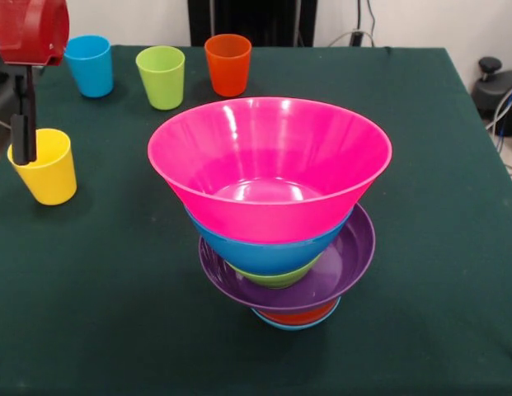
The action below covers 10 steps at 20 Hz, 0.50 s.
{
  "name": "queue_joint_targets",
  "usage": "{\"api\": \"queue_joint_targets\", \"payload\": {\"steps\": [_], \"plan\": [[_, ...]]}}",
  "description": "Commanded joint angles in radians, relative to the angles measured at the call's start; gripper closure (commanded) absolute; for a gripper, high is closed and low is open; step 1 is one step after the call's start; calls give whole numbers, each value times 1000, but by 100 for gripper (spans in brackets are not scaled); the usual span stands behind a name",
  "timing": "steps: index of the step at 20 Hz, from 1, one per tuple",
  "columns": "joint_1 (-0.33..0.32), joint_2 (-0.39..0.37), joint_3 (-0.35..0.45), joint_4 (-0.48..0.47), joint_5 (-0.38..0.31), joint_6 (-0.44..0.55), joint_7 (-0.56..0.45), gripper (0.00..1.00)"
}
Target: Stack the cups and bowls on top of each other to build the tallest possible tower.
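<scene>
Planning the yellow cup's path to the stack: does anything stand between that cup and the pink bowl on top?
Nothing visible does. The yellow cup stands at the picture's left with bare green cloth between it and the pink bowl. The blue cup, green cup and orange cup stand farther back, off that line.

Robot arm shows at top-left corner only. Glossy red rounded plastic housing (29,29) w/ smooth curved shell, darker shading along lower edge. Small pale grey/white part at its left side, by frame edge. Below it, thin black straight gripper finger (23,115), matte, flat-sided, widening into a blocky rectangular tip. Rest of arm cut off by frame.
</scene>
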Motion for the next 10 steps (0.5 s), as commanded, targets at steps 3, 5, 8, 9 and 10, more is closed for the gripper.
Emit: {"api": "queue_joint_targets", "payload": {"steps": [3,5,8,9,10], "plan": [[56,47,-106,163,-13,-67,175,0],[59,42,-112,172,-5,-65,172,0],[68,28,-126,188,12,-61,177,0],[71,24,-131,194,17,-61,178,0],[72,21,-134,200,23,-63,178,0]]}}
